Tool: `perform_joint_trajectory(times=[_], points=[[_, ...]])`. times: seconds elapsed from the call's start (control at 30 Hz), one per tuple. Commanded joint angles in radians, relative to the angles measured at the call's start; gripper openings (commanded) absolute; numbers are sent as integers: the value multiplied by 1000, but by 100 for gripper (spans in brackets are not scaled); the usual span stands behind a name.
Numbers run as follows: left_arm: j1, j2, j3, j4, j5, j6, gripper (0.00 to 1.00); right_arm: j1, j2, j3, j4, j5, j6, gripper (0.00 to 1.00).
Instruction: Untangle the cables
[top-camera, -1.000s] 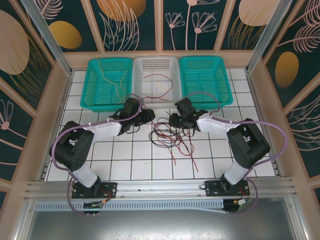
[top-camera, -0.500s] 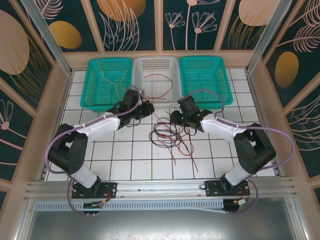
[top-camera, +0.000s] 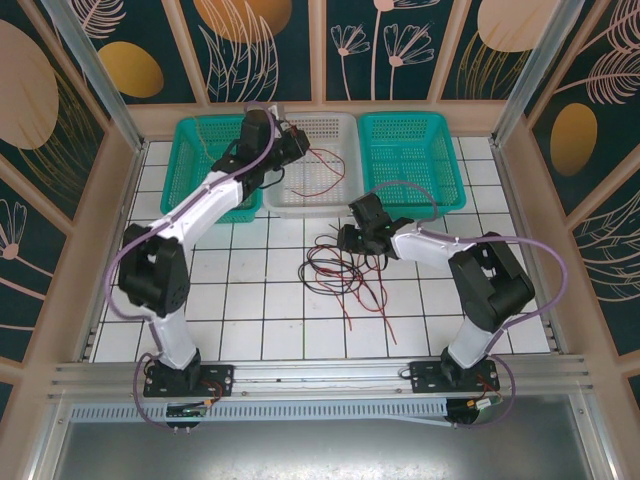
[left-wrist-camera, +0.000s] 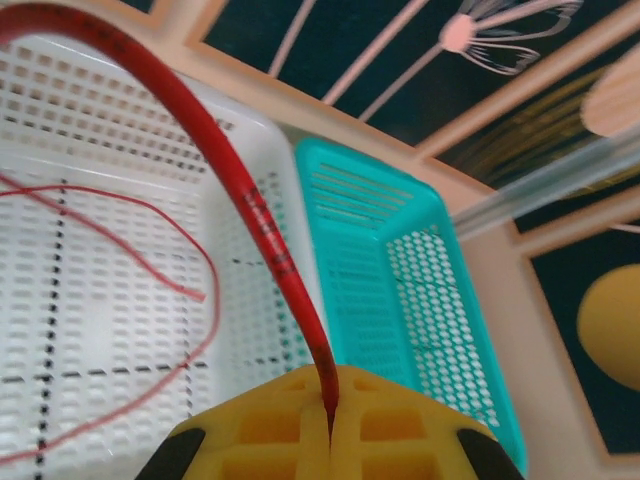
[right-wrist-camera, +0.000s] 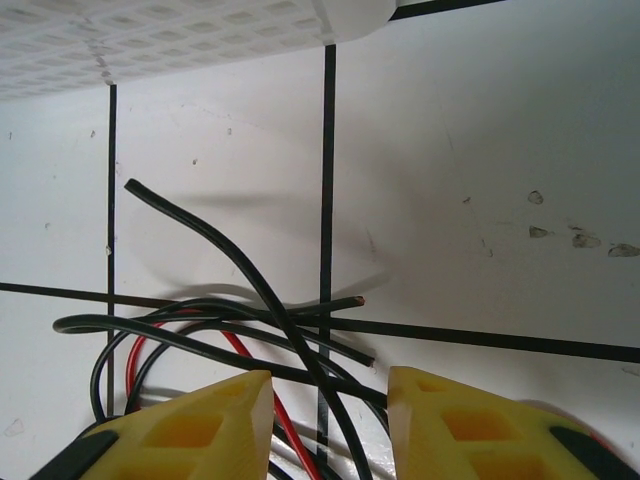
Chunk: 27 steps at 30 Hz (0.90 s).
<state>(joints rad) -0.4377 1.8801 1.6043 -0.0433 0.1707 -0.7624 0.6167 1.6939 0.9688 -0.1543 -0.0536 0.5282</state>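
Observation:
My left gripper (top-camera: 287, 140) hangs over the white basket (top-camera: 340, 125), shut on a red cable (left-wrist-camera: 262, 215) that arches up and away from between its yellow fingers (left-wrist-camera: 395, 425). Another red cable (top-camera: 318, 178) lies on the floor of that basket. A tangle of black and red cables (top-camera: 335, 270) rests on the tiled table. My right gripper (top-camera: 350, 238) stands open at the tangle's far edge, low over it. Black cables (right-wrist-camera: 250, 270) and a red one (right-wrist-camera: 262, 385) pass between its fingertips (right-wrist-camera: 440, 420). Yellow cables (top-camera: 215, 150) lie in the left teal basket (top-camera: 185, 190).
A second teal basket (top-camera: 410, 150) stands at the back right next to the white one. The three baskets line the table's far edge. A loose red cable end (top-camera: 385, 320) trails toward the front of the table.
My left arm has swung from the tangle on the table up and back to above the white basket, its gripper shutting on the red cable. The right gripper has stayed by the tangle.

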Motion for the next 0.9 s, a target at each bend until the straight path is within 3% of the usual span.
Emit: perform_joint_trajectory(times=[0.0, 0.17, 0.3, 0.6, 0.87], points=[[5, 89, 106, -19, -3, 25, 3, -2, 24, 37, 15, -5, -20, 35], [11, 136, 119, -12, -37, 18, 44, 0, 57, 63, 15, -14, -17, 31], [10, 73, 39, 26, -53, 21, 62, 2, 84, 84, 16, -22, -14, 31], [11, -253, -277, 68, -11, 33, 63, 19, 49, 79, 5, -13, -13, 0], [-30, -582, -700, 214, 114, -22, 60, 122, -182, 31, -66, 106, -5, 0]])
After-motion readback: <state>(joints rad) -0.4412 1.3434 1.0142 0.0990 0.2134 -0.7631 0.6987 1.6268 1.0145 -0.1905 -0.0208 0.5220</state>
